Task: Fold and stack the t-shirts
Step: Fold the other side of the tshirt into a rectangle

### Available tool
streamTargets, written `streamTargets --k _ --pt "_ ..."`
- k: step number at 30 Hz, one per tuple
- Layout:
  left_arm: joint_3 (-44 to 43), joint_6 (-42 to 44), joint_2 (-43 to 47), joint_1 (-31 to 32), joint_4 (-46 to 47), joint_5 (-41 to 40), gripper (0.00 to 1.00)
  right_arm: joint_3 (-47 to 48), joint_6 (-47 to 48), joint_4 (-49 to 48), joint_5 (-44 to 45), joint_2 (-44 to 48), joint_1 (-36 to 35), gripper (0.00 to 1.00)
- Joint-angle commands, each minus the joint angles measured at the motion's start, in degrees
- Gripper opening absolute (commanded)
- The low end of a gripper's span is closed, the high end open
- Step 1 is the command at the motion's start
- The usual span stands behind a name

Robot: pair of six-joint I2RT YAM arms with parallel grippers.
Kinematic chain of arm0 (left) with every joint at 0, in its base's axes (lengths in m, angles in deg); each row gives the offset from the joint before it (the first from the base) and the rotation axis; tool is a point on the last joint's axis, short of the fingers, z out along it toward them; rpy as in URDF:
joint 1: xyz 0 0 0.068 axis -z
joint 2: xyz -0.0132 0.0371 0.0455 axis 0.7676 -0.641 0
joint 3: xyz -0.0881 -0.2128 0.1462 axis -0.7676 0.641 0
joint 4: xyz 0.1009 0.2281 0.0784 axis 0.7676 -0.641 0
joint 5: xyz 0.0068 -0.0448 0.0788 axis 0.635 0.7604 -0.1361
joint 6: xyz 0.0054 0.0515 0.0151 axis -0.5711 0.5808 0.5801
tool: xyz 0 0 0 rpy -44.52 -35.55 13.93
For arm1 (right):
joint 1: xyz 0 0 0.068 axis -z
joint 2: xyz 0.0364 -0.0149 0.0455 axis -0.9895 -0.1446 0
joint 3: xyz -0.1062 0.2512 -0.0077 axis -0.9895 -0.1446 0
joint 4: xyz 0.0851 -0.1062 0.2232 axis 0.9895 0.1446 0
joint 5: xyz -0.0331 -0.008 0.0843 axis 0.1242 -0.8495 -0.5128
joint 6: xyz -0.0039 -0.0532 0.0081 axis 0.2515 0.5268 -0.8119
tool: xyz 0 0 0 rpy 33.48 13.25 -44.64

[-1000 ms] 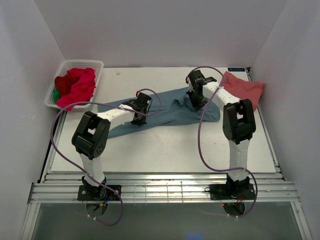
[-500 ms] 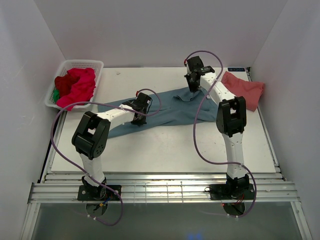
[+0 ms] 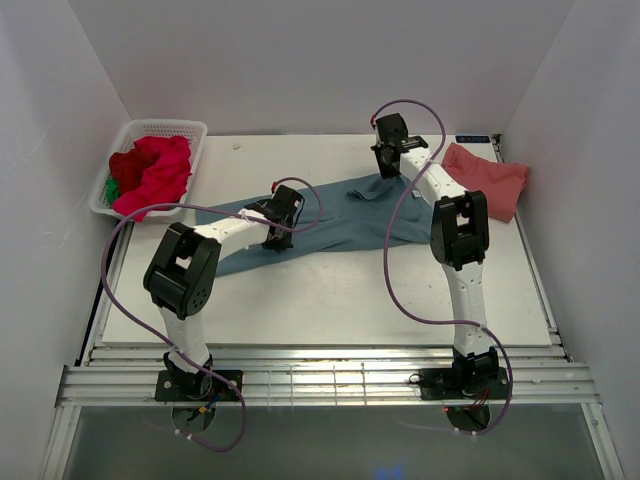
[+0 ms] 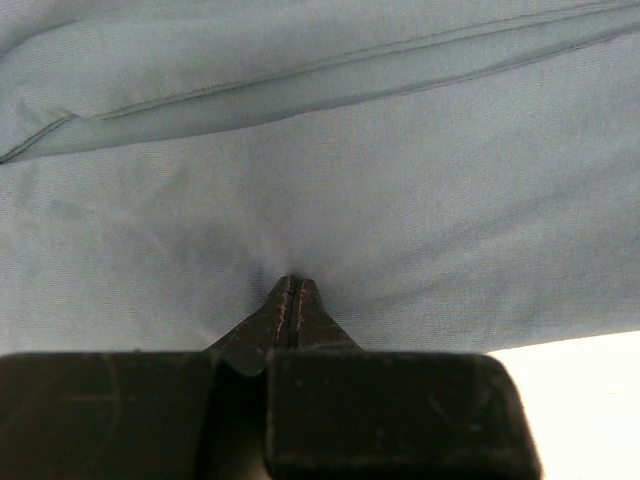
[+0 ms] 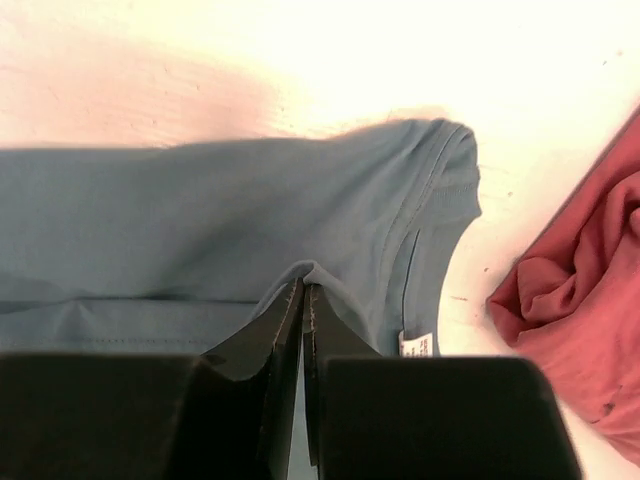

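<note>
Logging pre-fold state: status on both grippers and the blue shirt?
Left gripper shut on teal-blue t-shirt. Right gripper shut on it beside the collar. Salmon-pink t-shirt lies right of the collar, apart; not in the way.

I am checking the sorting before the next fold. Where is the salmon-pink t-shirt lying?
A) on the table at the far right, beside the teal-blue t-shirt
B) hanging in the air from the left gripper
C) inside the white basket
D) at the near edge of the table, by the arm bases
A: the salmon-pink t-shirt lies on the table at its far right corner, beside the teal-blue t-shirt.
</note>
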Motion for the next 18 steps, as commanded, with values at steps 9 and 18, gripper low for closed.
streamTargets --k 9,18 --pt "1.73 -0.69 -0.69 -0.31 -1.57 -1.59 0.00 2.34 -1.26 -8.50 0.07 2.37 0.24 0.08" --pt "2.70 -1.48 -0.25 -0.31 -1.66 -1.15 0.00 2.86 -1.26 -7.89 1.47 -0.79 0.94 0.08"
